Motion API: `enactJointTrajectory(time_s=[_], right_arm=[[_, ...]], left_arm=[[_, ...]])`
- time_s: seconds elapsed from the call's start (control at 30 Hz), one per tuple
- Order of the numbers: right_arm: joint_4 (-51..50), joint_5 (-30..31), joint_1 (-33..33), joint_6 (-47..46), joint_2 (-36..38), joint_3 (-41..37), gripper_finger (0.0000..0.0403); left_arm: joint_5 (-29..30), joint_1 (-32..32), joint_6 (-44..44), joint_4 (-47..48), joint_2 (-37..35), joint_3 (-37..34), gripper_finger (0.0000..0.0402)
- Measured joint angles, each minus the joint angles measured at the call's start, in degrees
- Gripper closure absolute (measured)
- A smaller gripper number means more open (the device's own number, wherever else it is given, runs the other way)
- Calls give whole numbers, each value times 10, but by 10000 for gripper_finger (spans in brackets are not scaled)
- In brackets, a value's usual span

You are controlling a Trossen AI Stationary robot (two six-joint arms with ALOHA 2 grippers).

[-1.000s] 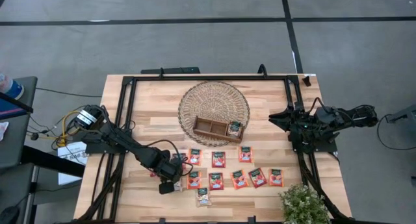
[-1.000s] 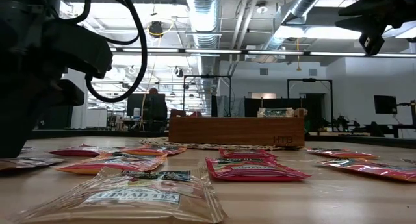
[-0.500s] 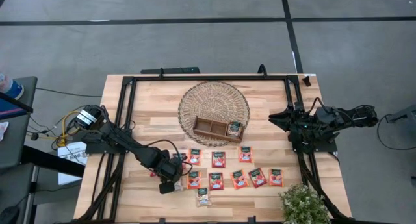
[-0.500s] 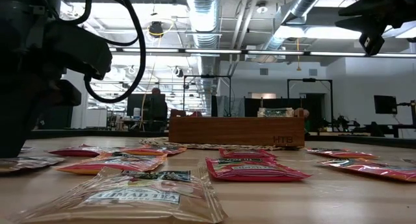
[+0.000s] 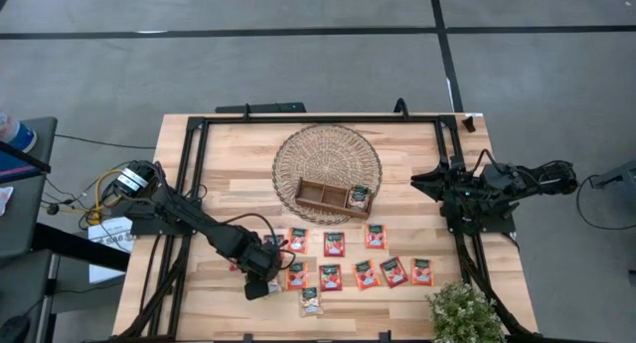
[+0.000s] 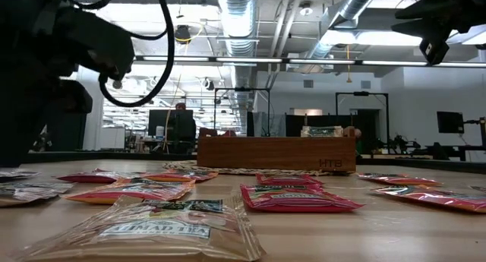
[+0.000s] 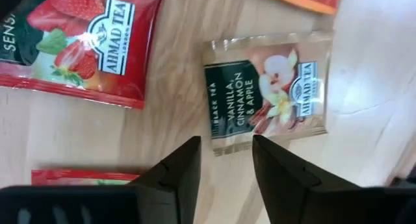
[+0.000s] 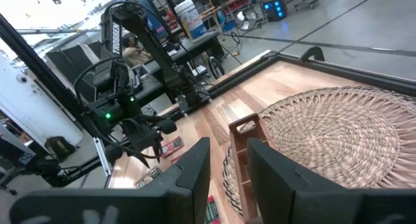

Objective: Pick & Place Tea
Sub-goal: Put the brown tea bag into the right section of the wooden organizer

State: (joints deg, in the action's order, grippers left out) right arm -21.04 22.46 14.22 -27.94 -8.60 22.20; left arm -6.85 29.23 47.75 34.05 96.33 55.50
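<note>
**Sachets spread on the wood, left fingers parted above one**

Sachets [image 5: 350, 263] of glossy crinkled foil lie flat on the pale plank table [image 5: 229, 174], mostly red with strawberry print, in two loose rows in front of the round woven mat [image 5: 327, 154]. One more stands in the right-hand compartment of the brown wooden tray [image 5: 320, 193], which sits on the mat's near edge.

From my left wrist camera I see the left gripper [image 7: 225, 160] with its dark, smooth fingers [image 7: 184, 169] parted and pinching nothing, their tips just at the edge of a whitish-beige sachet [image 7: 265, 91] printed "Vanilla, Cinnamon & Apple". A red sachet [image 7: 78, 42] lies just beside it.

The right gripper [image 8: 227, 162] waits raised at the table's right side, fingers somewhat apart and empty, looking across the coiled basketwork
</note>
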Motion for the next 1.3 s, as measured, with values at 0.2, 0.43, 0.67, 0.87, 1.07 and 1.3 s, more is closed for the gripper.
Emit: enactJointTrajectory(time_s=[0.2,0.43,0.67,0.87,1.07,1.3], right_arm=[[-15,0,0,0,0,0,310],[-21,0,0,0,0,0,310],[-22,0,0,0,0,0,310],[-27,0,0,0,0,0,310],[-29,0,0,0,0,0,310],[-30,0,0,0,0,0,310]], left_arm=[[8,0,17,-27,0,5,263],[44,0,22,-30,6,5,263],[2,0,29,-50,52,7,263],[-9,1,20,-46,81,12,268],[-7,1,-6,-40,82,10,337],[-11,2,-14,-54,83,8,397]])
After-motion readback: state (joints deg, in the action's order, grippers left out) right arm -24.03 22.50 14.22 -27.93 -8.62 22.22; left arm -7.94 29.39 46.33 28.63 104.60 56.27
